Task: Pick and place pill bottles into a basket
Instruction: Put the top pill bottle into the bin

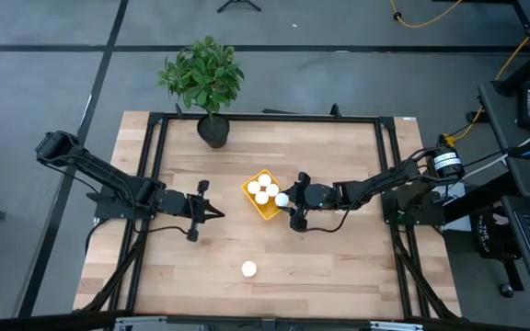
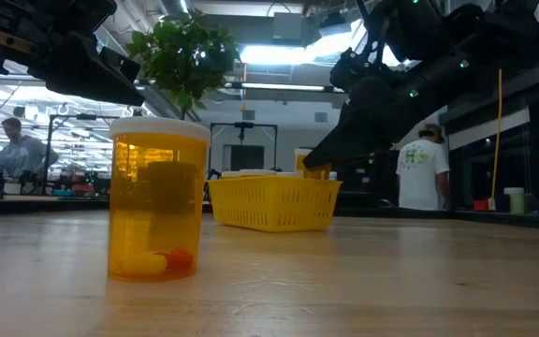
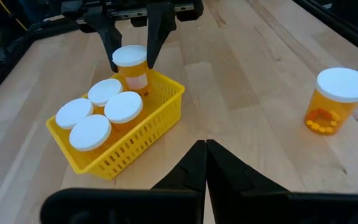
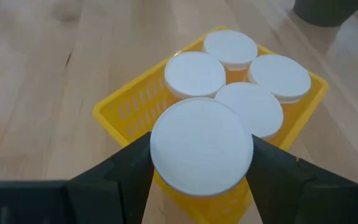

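Four small orange translucent pill bottles with round white caps stand upright and packed together inside the small bright yellow rectangular plastic basket with low latticed walls, which sits near the middle of the pale wooden desk. A fifth bottle of the same kind, the held bottle, is clamped between the two dark fingers of the right pincer, one finger on each side of its body just below the cap; it hangs upright over the basket's rim on the side facing the right arm, and in the right wrist view its white cap fills the gap between the fingers, with the four basket caps just beyond it. Whether its base touches the basket cannot be told. A sixth one, the lone bottle, stands upright on bare wood well apart from the basket, toward the desk's near edge; the low view shows small pills lying at its bottom. The left pincer has its fingers pressed together with nothing between them, and it hovers beside the basket on the side away from the right arm, pointing at it. A black pot with a leafy green plant stands at the far edge of the desk. Two people show in the room behind.
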You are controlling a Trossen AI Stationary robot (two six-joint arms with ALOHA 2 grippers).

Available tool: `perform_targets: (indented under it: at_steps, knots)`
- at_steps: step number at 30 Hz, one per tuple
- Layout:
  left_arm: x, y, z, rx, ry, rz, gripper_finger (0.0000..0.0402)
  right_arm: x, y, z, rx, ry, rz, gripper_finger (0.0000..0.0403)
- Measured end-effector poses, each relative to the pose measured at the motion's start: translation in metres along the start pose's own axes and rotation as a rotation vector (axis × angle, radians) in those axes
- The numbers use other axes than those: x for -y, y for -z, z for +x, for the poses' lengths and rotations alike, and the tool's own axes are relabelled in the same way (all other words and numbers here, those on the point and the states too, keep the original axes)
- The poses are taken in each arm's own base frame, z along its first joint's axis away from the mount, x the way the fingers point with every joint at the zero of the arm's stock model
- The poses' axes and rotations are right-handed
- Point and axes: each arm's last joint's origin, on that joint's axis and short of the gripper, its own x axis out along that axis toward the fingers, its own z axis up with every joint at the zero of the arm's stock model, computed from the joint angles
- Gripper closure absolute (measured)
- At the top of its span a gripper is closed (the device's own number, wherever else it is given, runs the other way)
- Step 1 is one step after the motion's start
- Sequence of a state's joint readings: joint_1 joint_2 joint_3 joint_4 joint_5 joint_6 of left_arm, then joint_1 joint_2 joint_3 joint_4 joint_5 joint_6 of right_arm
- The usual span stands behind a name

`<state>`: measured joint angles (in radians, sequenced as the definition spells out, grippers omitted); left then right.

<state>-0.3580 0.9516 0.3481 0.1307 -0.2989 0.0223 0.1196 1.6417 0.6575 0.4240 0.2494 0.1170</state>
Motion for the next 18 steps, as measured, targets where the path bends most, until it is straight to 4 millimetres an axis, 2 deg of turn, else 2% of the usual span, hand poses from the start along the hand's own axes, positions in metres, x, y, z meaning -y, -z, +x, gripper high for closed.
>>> perform_targets:
  at_steps: [18]
  knots:
    - [0.0000,0.0000,0.0000,0.000,0.000,0.000,0.0398,0.0002,-0.0001,0.0001,0.001,0.001,-0.018,0.0176]
